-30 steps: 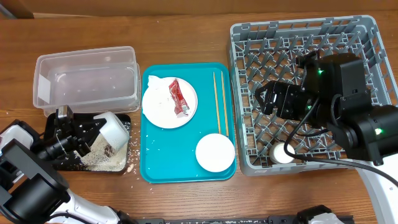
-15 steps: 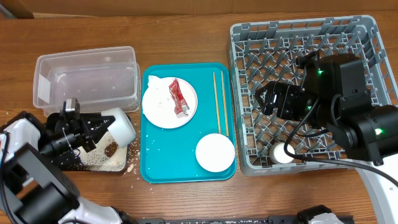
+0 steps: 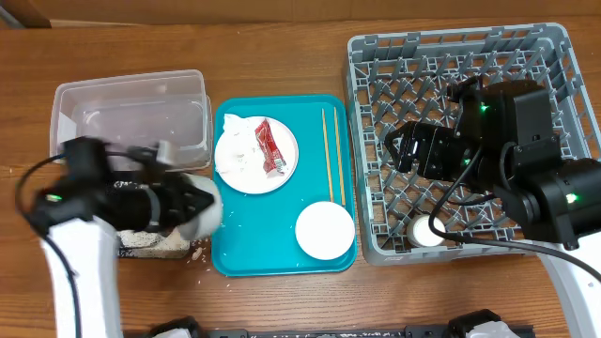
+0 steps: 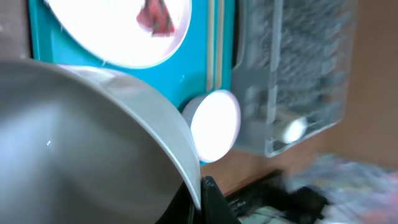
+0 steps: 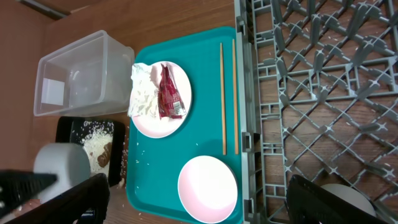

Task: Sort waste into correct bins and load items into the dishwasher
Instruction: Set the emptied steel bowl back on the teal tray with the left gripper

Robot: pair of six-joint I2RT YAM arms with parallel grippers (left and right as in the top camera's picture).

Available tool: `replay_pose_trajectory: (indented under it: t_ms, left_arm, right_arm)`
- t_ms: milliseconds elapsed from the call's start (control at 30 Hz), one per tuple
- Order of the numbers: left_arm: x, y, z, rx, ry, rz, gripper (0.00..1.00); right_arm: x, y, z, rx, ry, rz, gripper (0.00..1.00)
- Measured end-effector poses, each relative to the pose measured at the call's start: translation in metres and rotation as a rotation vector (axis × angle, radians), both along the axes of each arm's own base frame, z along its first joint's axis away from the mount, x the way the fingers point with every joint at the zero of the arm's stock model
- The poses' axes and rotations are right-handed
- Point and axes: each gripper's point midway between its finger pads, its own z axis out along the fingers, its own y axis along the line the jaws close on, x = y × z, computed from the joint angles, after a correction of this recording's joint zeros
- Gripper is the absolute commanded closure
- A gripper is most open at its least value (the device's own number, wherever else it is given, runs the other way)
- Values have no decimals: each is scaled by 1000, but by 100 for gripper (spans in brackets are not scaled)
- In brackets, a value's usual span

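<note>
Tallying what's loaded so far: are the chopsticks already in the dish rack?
No, both chopsticks lie on the teal tray, just left of the rack.

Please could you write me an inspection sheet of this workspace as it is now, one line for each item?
surface: wooden table; rice grains in and beside black tray.
job's things: plate with sauce packet and napkin, chopsticks, pinkish bowl, all on teal tray; white cup in dish rack; clear tub.
clutter: nothing seen.
grippers: left gripper shut on pale grey bowl, blurred; right gripper open, empty, above rack.
cables: black cable hangs from right arm over rack.
surroundings: nothing seen.
</note>
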Motion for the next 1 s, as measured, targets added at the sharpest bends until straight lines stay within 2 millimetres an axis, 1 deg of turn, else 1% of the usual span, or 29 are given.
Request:
replay_pose_trajectory:
  t_ms: [133, 200, 267, 400, 500, 600, 633, 700, 733, 767, 833, 933, 967, 1000]
  left_arm:
    - [-16, -35, -11, 208, 57, -64, 94]
    - [-19, -51, -21, 297, 77, -78, 93]
    - [-19, -65, -37, 390, 90, -78, 94]
    - [-24, -82, -76, 541, 160, -73, 96]
    - [-16, -89, -100, 604, 193, -52, 93]
    - [-13, -93, -121, 638, 251, -42, 91]
    - [-14, -94, -126, 646, 267, -43, 87]
    - [-16, -94, -134, 658, 303, -46, 63]
    - [-19, -93, -135, 660, 320, -42, 46]
    - [-22, -92, -135, 666, 334, -42, 34]
    - [-22, -90, -127, 673, 347, -33, 19]
    - [-6, -95, -109, 668, 292, -13, 2]
    - [4, -97, -101, 670, 247, -2, 0]
    - [17, -98, -94, 671, 198, 19, 1]
  right_arm:
    - [0, 0, 0, 0, 1, 0, 6]
    - [0, 0, 0, 0, 0, -1, 5]
    - [0, 0, 0, 0, 1, 0, 5]
    - [0, 0, 0, -1, 2, 0, 4]
    - [0, 0, 0, -1, 2, -1, 4]
    - [0, 0, -1, -1, 3, 0, 4]
    - [0, 0, -1, -1, 4, -1, 4]
    - [0, 0, -1, -1, 3, -1, 2]
    - [0, 0, -1, -2, 3, -1, 2]
    - [0, -1, -1, -4, 3, -4, 1]
    - [0, -2, -1, -9, 1, -6, 1]
    - [1, -3, -1, -14, -1, -12, 1]
    - [1, -3, -1, -16, -1, -13, 1]
    - [1, -3, -1, -16, -1, -13, 1]
